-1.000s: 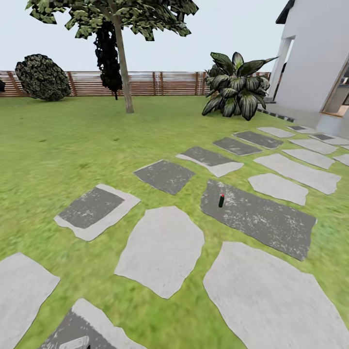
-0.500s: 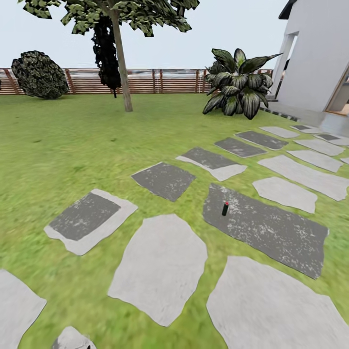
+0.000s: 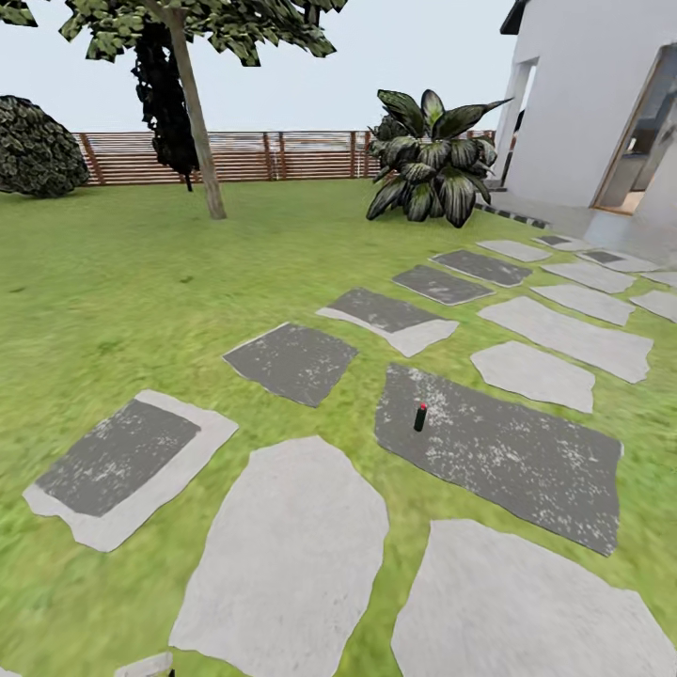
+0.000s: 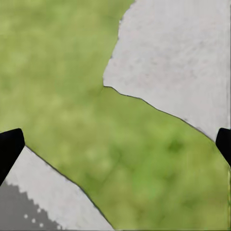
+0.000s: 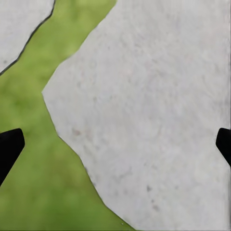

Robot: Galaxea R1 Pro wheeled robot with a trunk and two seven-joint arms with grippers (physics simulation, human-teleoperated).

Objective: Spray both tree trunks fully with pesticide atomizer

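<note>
The pesticide atomizer (image 3: 420, 417), a small dark bottle with a red cap, stands upright on a dark grey paving slab (image 3: 508, 451) right of centre in the head view. One tree (image 3: 199, 141) with a pale trunk and a dark leafy crown rises from the lawn at the far left, in front of the wooden fence (image 3: 244, 155). Over grass and slabs, the left gripper (image 4: 115, 149) hangs open with nothing between its fingers. The right gripper (image 5: 115, 149) is open too, above a pale slab. White specks show on the dark slabs.
A broad-leafed plant (image 3: 428, 160) stands at the back, next to the white house (image 3: 583, 103) on the right. A dark bush (image 3: 33, 150) sits by the fence at far left. Pale and dark slabs cross the grass (image 3: 113, 282) toward the house.
The camera has moved: the whole picture has slid left, the house fills more of the right side, and the atomizer and slabs sit slightly lower. Nothing in the garden itself moved.
</note>
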